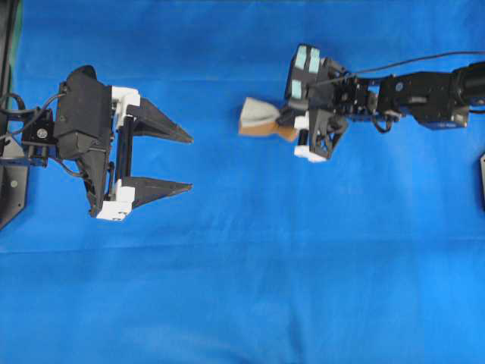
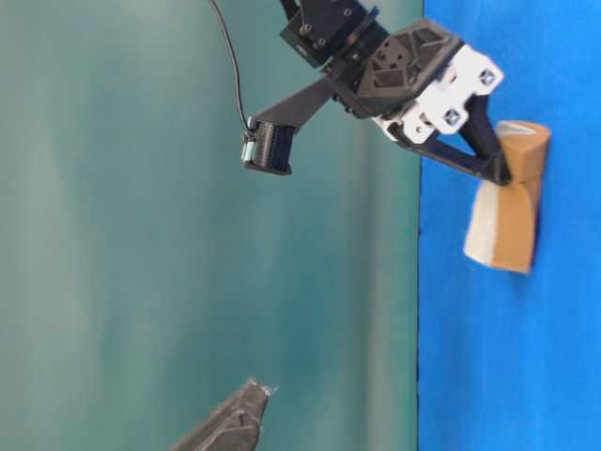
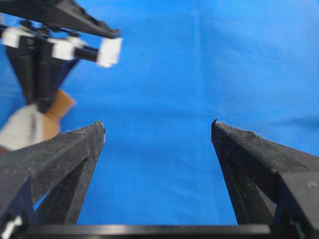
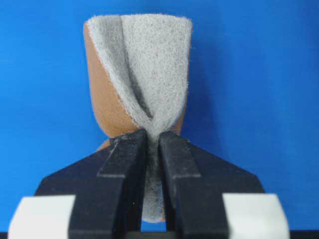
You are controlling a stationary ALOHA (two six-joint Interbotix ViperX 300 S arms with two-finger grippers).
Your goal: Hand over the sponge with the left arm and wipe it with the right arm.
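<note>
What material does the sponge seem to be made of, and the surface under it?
The sponge: a fuzzy grey-white fibrous layer, probably scouring felt, over smooth tan-orange foam; it pinches into folds where the right gripper squeezes it. The blue table surface: matte, with faint soft creases, so likely cloth, though that is uncertain.

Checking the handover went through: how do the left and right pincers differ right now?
The left pincer stands wide open and empty; the right pincer is shut on the sponge, squeezing it narrow at the grip. The left housing is plain black; the right carries pale teal patches. Both have pointed black fingers and white fittings, over the blue cloth.
</note>
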